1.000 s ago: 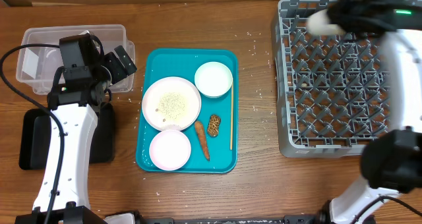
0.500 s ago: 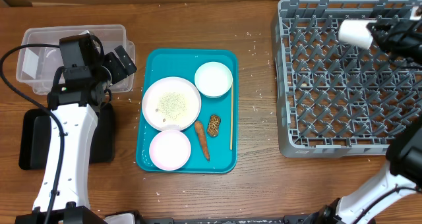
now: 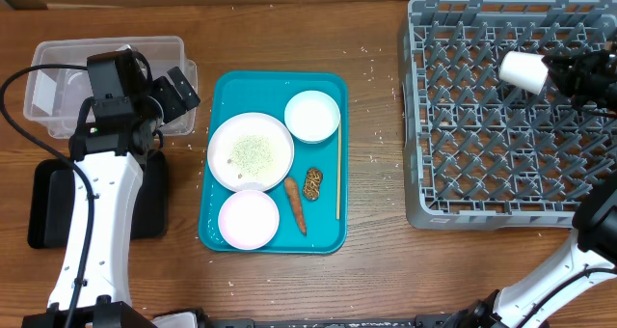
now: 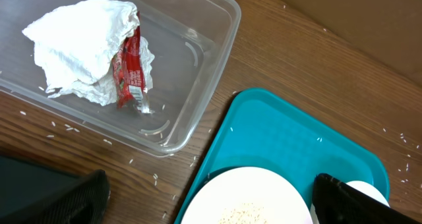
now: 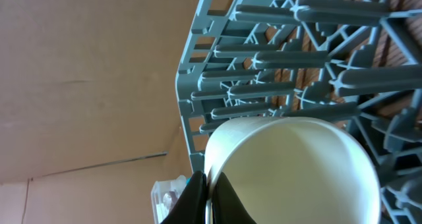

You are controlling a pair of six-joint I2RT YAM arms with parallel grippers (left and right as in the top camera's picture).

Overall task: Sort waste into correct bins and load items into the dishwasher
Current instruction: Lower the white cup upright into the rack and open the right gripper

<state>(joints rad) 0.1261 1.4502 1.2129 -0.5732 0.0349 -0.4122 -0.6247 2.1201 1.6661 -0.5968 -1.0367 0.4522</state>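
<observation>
**While one arm is holding the cup over the rack, the other is hovering by the tub**

As the single white cup (image 3: 523, 70) is lying tipped on its side above the far right part of the grey rack (image 3: 482, 145), the right pincer (image 5: 210, 194) is pinching its rim, one finger inside the mouth and one outside. Whether the cup is touching the pegs cannot be told. The right arm is reaching in from the right edge, across the rack.

On the teal tray (image 3: 231, 92) three dishes are sitting: one plate (image 3: 224, 145) carrying a heap of rice (image 3: 253, 152), and two bowls (image 3: 312, 116), one beyond the plate and one nearer. Beside them one carrot (image 3: 295, 205), one brown lump (image 3: 314, 182) and one thin stick (image 3: 338, 169) are lying. Loose grains are dotting the table (image 3: 376, 270).

Left of the tray, one clear tub (image 3: 106, 48) is holding one crumpled paper (image 4: 86, 49) with a red scrap (image 4: 130, 62). One black tray (image 3: 48, 207) is sitting nearer, partly under the left arm.

The left pincer (image 4: 208, 204) is hanging spread wide and empty, over the gap between tub and teal tray, its arm stretching up from the near edge.
</observation>
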